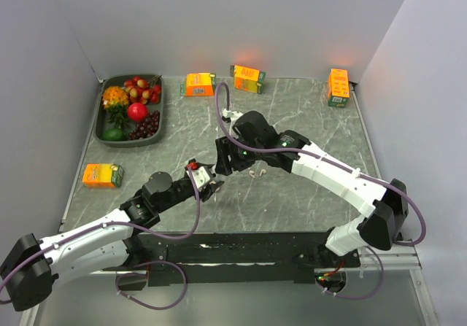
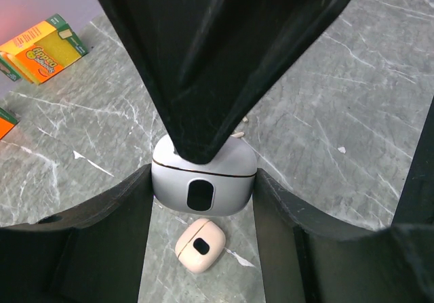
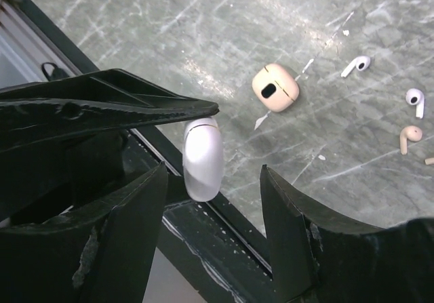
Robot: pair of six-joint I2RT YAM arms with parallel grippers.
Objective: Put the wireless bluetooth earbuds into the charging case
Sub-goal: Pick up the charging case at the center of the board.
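A white charging case [image 2: 203, 181], lid closed, hangs above the table with my left gripper [image 2: 203, 175] shut on its two sides. In the right wrist view the case [image 3: 202, 159] shows edge-on between the jaws of my right gripper [image 3: 213, 173], which stand open around it; one finger lies close to it, the other well apart. Two white earbuds [image 3: 356, 65] [image 3: 415, 100] lie loose on the marble, with a beige earbud [image 3: 409, 136] beside them. In the top view both grippers [image 1: 206, 180] [image 1: 226, 162] meet mid-table, with the earbuds [image 1: 255, 171] just to their right.
A beige closed case [image 2: 200, 244] lies on the table under the held one. Orange cartons [image 1: 198, 84] [image 1: 249, 79] [image 1: 338, 87] stand along the back, with one [image 1: 102, 175] at the left. A fruit tray [image 1: 97, 125] sits at the back left. The black front rail [image 3: 224, 221] is below the grippers.
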